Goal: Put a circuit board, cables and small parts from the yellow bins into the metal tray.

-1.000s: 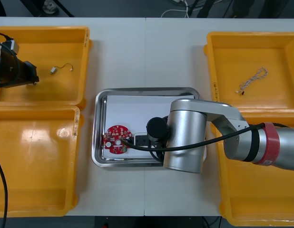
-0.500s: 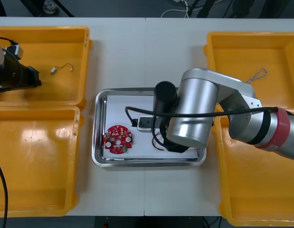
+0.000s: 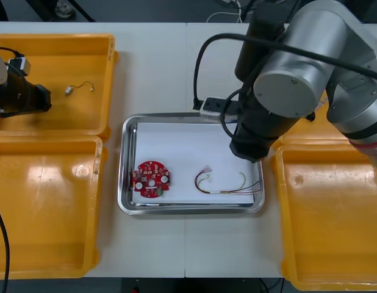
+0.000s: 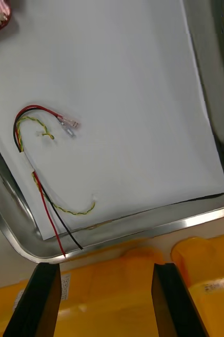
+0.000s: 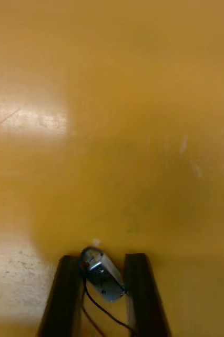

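The left tool (image 5: 102, 262) is closing on a small metal part (image 5: 102, 276), well to the left of the tray (image 3: 126, 183). The right tool (image 4: 105, 268) hangs over the tray's right side, fingers spread, holding nothing.

1. Tray (image 3: 124, 177): bare metal rim, polished, mirror-bright. A white sheet (image 3: 182, 146) lies inside, paper-like, matt.
2. Bins (image 3: 48, 201): yellow plastic, smooth, glossy, with glare patches on the floors.
3. Table (image 3: 158, 67): light, smooth, matt.
4. Right arm shell (image 3: 298, 55): silver, smooth, satin sheen.
5. Left gripper (image 5: 100, 260), fingers (image 5: 64, 295): black, matt.
6. Small metal part (image 5: 102, 274): bright, reflective.
7. Cable (image 4: 27, 158): thin wires in smooth red, yellow and black plastic coating.
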`<state>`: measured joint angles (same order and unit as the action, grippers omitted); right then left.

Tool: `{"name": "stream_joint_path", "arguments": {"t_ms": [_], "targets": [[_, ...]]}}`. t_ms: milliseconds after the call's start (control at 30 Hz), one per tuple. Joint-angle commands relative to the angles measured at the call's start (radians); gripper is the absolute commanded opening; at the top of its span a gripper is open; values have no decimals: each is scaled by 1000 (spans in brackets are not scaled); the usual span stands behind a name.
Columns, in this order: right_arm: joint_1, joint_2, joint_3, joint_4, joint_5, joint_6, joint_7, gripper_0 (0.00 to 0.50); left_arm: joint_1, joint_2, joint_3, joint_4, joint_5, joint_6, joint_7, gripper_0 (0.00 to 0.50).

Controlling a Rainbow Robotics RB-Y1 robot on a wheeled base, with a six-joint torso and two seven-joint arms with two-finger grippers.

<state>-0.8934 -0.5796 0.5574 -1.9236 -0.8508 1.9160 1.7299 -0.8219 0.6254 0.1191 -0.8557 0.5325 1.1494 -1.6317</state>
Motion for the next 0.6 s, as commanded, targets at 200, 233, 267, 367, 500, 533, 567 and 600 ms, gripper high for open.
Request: {"name": "stream_joint_path", "arguments": {"t_ms": [200,233,267,367,500,533,567,600], "targets": [[-2,-8,-257,-28,-10,4,-24,500,-43,39,-19,0,-2,0,-106,0],[-2,-22,-271,-28,-14,4,-27,500,-45,39,-9,-2,-2,12,-108,0],[-2,-22,-271,-28,-14,4,-27,500,-45,39,-9,-2,-2,12,-108,0],[-2,-69,-303,-22,-27,4,-38,500,-48,42,24,-29,-6,75,-114,0],[-2,-117,-350,9,-42,4,-50,500,-46,45,59,-91,-19,178,-106,0],[-2,-120,-359,18,-45,4,-50,500,-46,45,63,-102,-22,193,-106,0],[-2,-131,-396,46,-53,4,-53,500,-46,45,77,-132,-31,239,-103,0],[-2,-134,-407,58,-54,4,-55,500,-46,45,82,-143,-36,256,-102,0]]}}
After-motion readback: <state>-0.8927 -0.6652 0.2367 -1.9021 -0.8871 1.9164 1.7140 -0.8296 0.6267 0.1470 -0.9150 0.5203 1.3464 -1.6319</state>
